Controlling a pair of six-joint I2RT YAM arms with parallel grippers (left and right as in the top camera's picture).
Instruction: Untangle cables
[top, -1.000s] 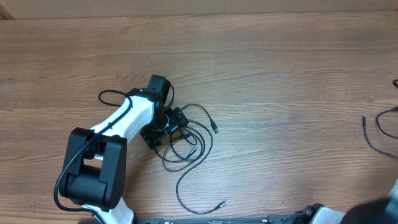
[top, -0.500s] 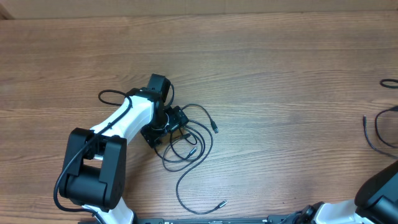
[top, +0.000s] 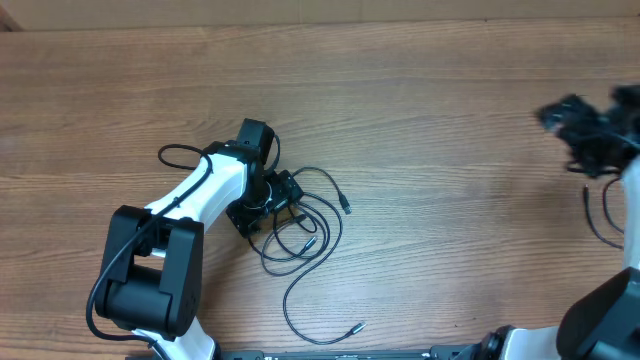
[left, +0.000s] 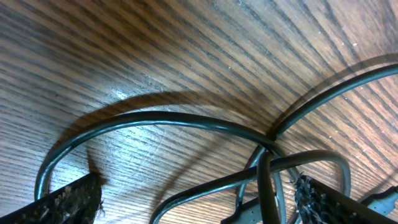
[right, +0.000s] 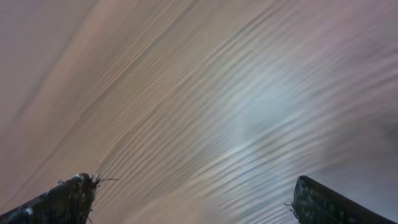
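The cables (top: 305, 228) lie as a tangle of thin black loops at the table's middle, with one silver plug end (top: 357, 326) trailing toward the front. My left gripper (top: 268, 205) is down on the tangle's left side. In the left wrist view it (left: 198, 186) is open, with crossing cable loops (left: 249, 174) lying on the wood between its fingers (left: 68, 199). Another thin black cable (top: 598, 220) lies by the right edge. My right gripper (top: 580, 128), blurred by motion, hovers above that cable. In the right wrist view it (right: 193, 183) is open over bare wood.
The wooden table (top: 450, 200) fills the view. The left arm's white and black body (top: 160, 260) stretches from the front left to the tangle. The right arm's base (top: 600, 320) sits at the front right corner.
The right arm has swung down into view at the right edge, and its gripper has gone from shut to open. The left arm and the tangle have not moved.
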